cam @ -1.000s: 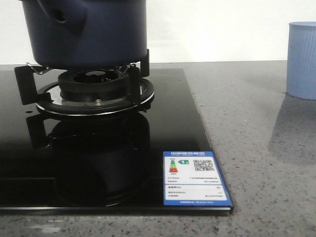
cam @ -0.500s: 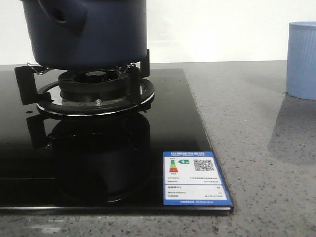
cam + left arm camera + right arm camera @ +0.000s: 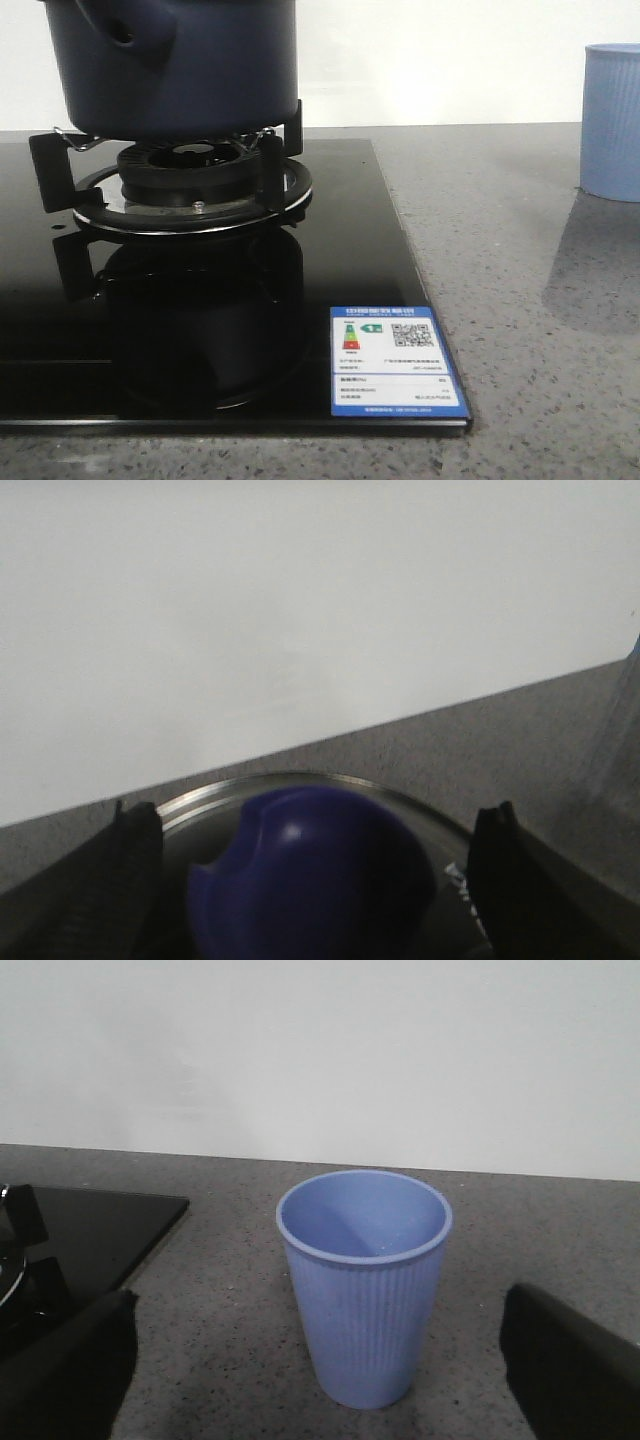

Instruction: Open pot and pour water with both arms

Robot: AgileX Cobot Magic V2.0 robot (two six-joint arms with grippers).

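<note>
The dark navy pot (image 3: 180, 70) sits on the gas burner (image 3: 190, 175) at the far left, its stubby hollow handle (image 3: 125, 35) pointing forward-left. In the left wrist view my left gripper (image 3: 315, 875) is open, with its dark fingers (image 3: 130, 870) on either side of the lid's blue knob (image 3: 310, 875), and I see gaps on both sides. The lid's metal rim (image 3: 300, 780) shows behind the knob. My right gripper (image 3: 318, 1360) is open, with the pale blue ribbed cup (image 3: 365, 1290) standing upright just ahead between its fingers (image 3: 60, 1370). Neither gripper shows in the front view.
The black glass cooktop (image 3: 350, 250) lies on a grey speckled counter (image 3: 520, 330), with a blue-and-white label (image 3: 397, 362) at its front right corner. The cup also shows in the front view (image 3: 610, 120) at the far right. A white wall stands behind.
</note>
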